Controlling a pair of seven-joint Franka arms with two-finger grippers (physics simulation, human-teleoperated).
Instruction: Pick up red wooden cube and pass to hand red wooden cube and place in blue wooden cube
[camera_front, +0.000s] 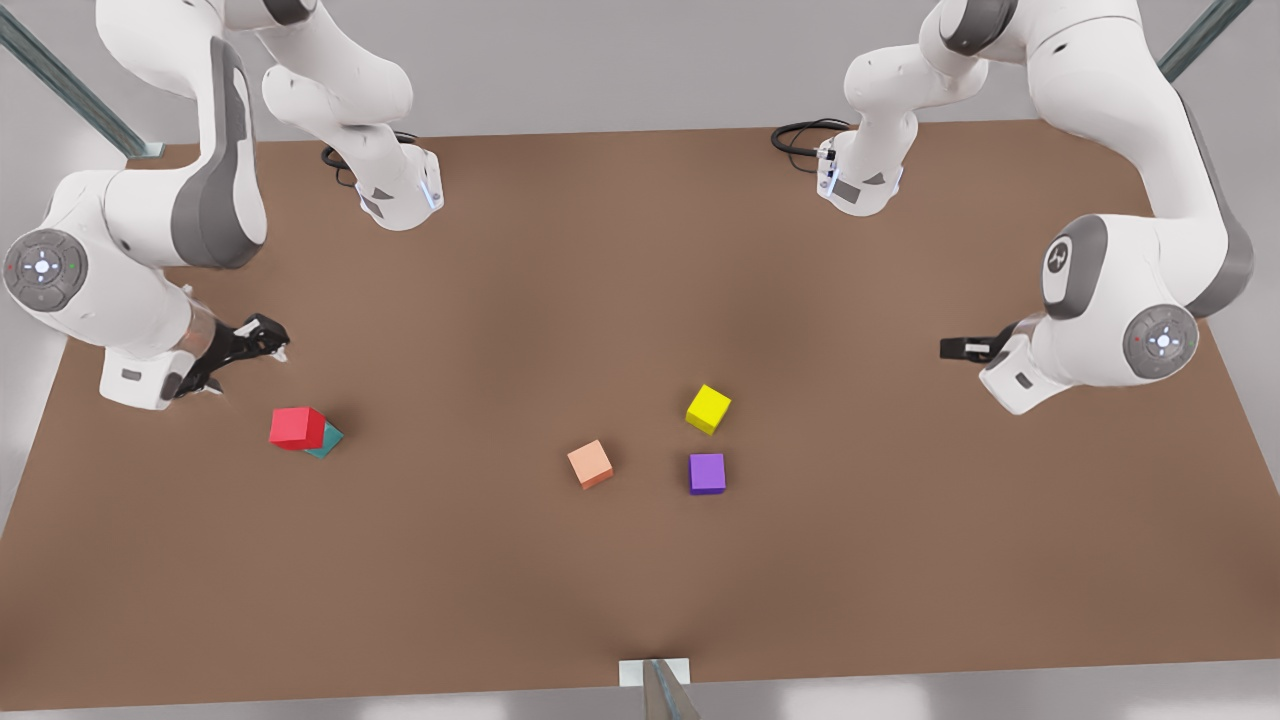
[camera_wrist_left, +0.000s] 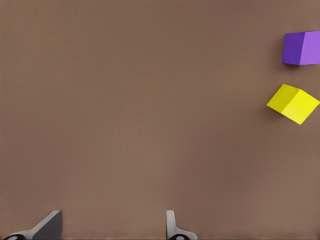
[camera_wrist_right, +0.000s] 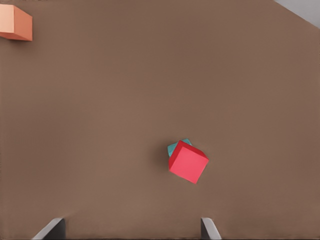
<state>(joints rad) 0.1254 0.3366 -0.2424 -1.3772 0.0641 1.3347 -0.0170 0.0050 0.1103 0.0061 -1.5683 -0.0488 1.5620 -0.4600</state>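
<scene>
The red wooden cube (camera_front: 297, 427) (camera_wrist_right: 188, 162) rests on top of the blue wooden cube (camera_front: 330, 441) (camera_wrist_right: 175, 147), a teal cube mostly covered by it, at the front view's left. My right gripper (camera_front: 262, 338) (camera_wrist_right: 132, 222) hovers above and just behind the stack. It is open and holds nothing. My left gripper (camera_front: 962, 348) (camera_wrist_left: 114, 216) waits at the front view's right, open and empty, over bare table.
A yellow cube (camera_front: 708, 409) (camera_wrist_left: 293, 103), a purple cube (camera_front: 707, 473) (camera_wrist_left: 301, 48) and a salmon-orange cube (camera_front: 590, 464) (camera_wrist_right: 15, 22) lie near the middle of the brown table (camera_front: 640, 580). Both arm bases stand at the far edge.
</scene>
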